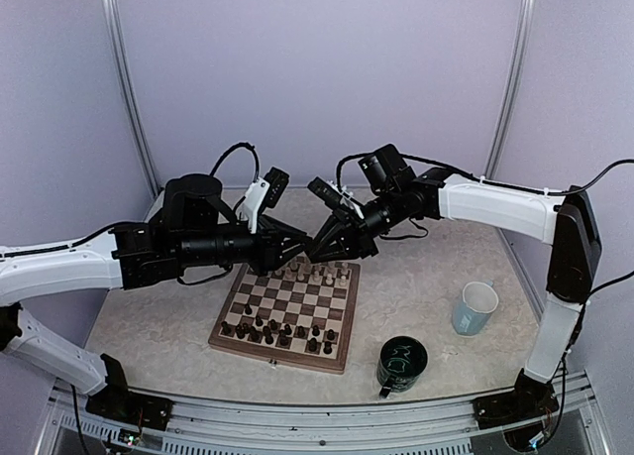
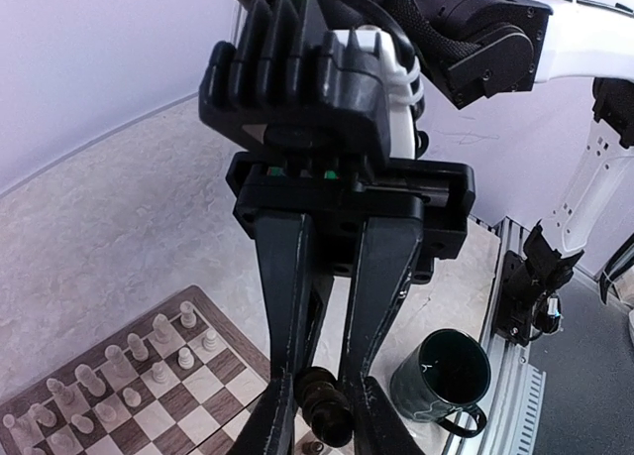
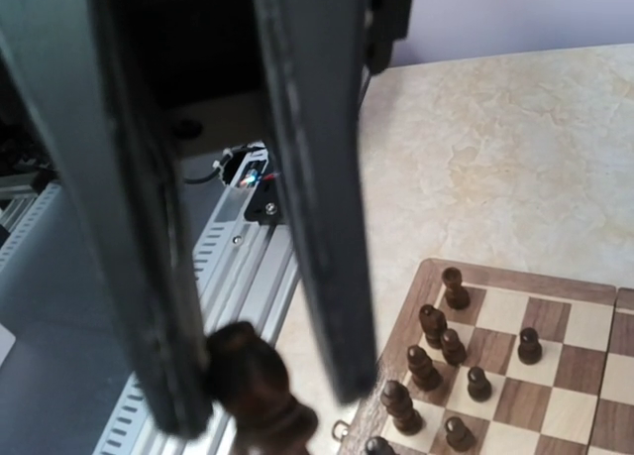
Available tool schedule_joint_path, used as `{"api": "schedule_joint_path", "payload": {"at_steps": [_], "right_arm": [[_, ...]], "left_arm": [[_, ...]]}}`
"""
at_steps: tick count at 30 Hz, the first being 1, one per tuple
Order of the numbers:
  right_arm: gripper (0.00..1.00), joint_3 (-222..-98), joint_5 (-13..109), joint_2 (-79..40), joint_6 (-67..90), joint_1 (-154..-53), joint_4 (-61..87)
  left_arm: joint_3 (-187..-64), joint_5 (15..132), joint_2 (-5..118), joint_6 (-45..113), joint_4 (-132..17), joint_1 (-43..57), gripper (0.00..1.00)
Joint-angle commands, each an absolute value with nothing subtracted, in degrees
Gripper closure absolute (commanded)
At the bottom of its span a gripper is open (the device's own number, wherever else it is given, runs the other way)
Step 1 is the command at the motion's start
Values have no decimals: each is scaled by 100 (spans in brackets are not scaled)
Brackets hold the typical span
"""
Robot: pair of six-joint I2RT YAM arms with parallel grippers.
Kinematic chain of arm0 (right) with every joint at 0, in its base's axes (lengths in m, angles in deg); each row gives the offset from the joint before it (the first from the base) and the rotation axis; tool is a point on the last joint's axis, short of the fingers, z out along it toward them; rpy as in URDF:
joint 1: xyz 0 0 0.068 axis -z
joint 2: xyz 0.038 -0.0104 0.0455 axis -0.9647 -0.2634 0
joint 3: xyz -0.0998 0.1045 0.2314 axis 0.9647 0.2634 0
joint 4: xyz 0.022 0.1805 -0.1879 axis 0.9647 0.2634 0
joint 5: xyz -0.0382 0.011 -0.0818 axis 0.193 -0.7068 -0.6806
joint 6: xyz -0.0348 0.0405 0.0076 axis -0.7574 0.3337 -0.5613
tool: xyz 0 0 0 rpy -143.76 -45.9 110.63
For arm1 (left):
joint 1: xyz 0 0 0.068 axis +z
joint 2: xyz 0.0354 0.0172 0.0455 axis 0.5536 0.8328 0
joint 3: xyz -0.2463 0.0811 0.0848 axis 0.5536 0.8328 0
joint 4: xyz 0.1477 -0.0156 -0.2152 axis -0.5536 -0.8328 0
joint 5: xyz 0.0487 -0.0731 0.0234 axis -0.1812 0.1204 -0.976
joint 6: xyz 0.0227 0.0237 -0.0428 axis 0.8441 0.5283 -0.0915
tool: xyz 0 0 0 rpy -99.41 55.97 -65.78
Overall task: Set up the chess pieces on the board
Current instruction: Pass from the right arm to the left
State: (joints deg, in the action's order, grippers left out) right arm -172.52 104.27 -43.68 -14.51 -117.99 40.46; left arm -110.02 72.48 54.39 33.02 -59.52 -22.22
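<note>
- Top view, task items: the board lies flat mid-table; cream pieces line its far edge; dark pieces stand unevenly spaced in the near rows.
- Top view, arms: the left gripper comes in from the left and the right gripper from the right; both slope downward and their tips meet just above the board's far edge; neither grip is legible from here.
- Top view, surroundings: a light blue mug and a dark green mug stand right of the board, apart from it and from each other.
- Left wrist view: the right gripper is seen front-on, its fingers pointing down toward the lens; a dark piece is pinched between their tips, held in the air over the board; cream pieces show lower left; the green mug sits lower right beside the frame rail; the left gripper's own fingers cannot be made out, so its grip cannot be told.
- Right wrist view: two dark fingers, close and blurred, come down from the top edge and block the left half; the dark piece's rounded head sits at their tips, against the left-hand finger, with a sliver of gap to the other; the board corner with dark pieces shows lower right.
</note>
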Motion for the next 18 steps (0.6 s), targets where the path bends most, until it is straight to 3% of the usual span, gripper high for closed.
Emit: {"api": "schedule_joint_path", "payload": {"at_steps": [1, 8, 14, 18], "right_arm": [[91, -17245, 10503, -4407, -1403, -11779, 4032], [89, -17258, 10475, -4433, -1411, -11774, 4031], [54, -17034, 9806, -4130, -2001, -11634, 4289], [47, -16439, 9279, -3764, -2477, -11159, 4250]], "left_arm": [[-11198, 7312, 5567, 3373, -5957, -2252, 79], [-11284, 7242, 5634, 3391, -6173, -2250, 92], [-11473, 6991, 5467, 3484, -6689, -2252, 95], [-11385, 6834, 5291, 3463, -7106, -2287, 95]]}}
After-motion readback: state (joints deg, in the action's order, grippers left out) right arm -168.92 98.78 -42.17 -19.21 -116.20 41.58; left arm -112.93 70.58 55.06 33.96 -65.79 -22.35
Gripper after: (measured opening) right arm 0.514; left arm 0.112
